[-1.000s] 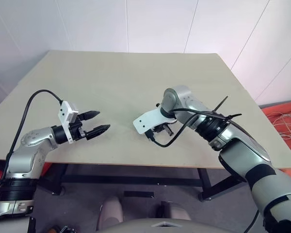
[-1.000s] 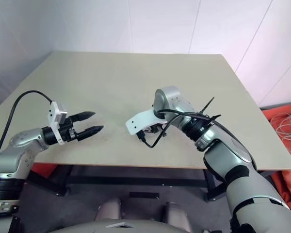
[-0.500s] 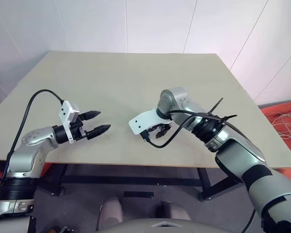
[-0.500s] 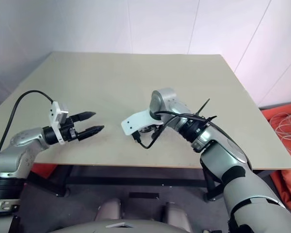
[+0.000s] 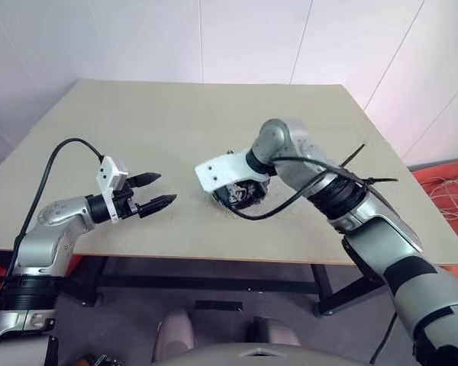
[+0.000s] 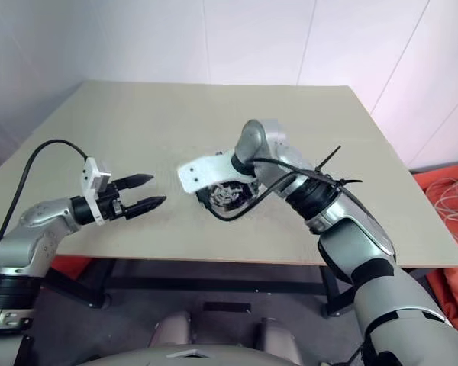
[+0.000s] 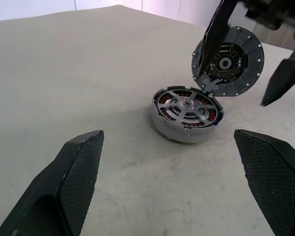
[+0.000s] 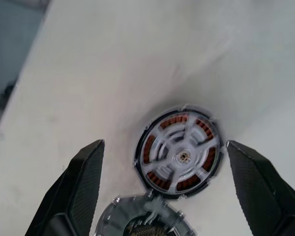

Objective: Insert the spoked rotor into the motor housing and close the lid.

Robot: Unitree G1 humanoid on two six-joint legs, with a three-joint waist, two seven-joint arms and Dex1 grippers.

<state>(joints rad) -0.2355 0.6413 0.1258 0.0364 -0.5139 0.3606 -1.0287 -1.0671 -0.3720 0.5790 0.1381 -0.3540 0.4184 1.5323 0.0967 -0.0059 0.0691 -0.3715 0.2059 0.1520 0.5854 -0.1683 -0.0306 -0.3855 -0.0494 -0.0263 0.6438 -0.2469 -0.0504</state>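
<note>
Housing [image 7: 187, 115] sits on the table [image 5: 214, 122] near its front edge, spoked rotor [image 7: 186, 105] seated inside, copper-brown windings showing between the spokes. Lid [image 7: 227, 61] stands tilted up at the housing's far-right rim, not down flat, its inner face toward the left wrist camera. Right gripper [image 8: 169, 189] hangs just above the motor, fingers spread wide, holding nothing. Left gripper [image 5: 154, 192] waits well off to the left, fingers apart and empty. No brand, label or writing can be read on any part.
</note>
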